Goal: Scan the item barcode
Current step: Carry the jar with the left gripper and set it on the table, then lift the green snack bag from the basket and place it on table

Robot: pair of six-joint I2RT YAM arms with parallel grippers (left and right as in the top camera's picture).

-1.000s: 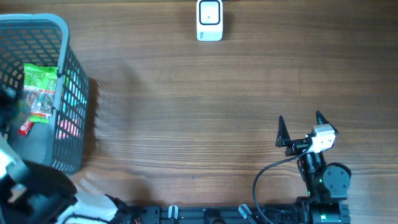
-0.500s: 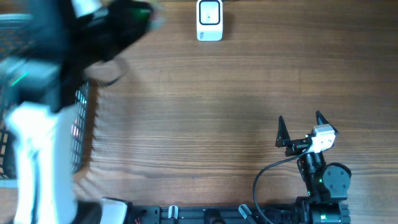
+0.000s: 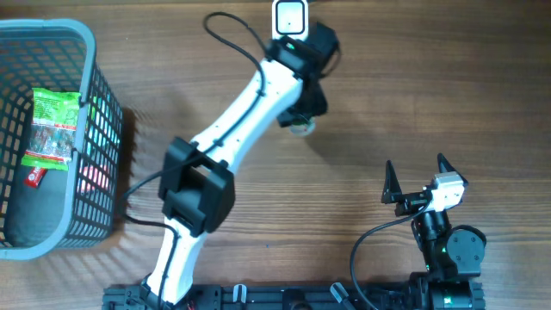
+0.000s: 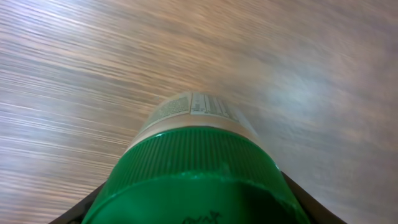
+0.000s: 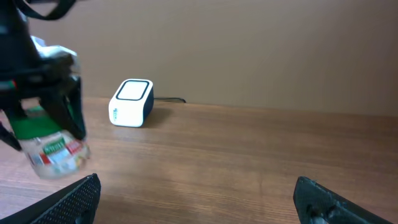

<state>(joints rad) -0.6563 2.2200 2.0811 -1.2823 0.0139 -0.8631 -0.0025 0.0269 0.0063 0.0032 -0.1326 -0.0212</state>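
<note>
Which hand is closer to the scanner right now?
Left. The left hand, gripping a green-lidded jar, hangs just short of the scanner. The right hand sits open and empty near the table's front edge, far from it.

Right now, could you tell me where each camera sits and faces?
Overhead: above the table, looking down; both arms show.
Left wrist: on left arm, facing tabletop past the green-capped jar in its jaws.
Right wrist: low, facing the scanner across the table; open jaws at bottom corners.
Shared: overhead and right wrist both show scanner.
</note>
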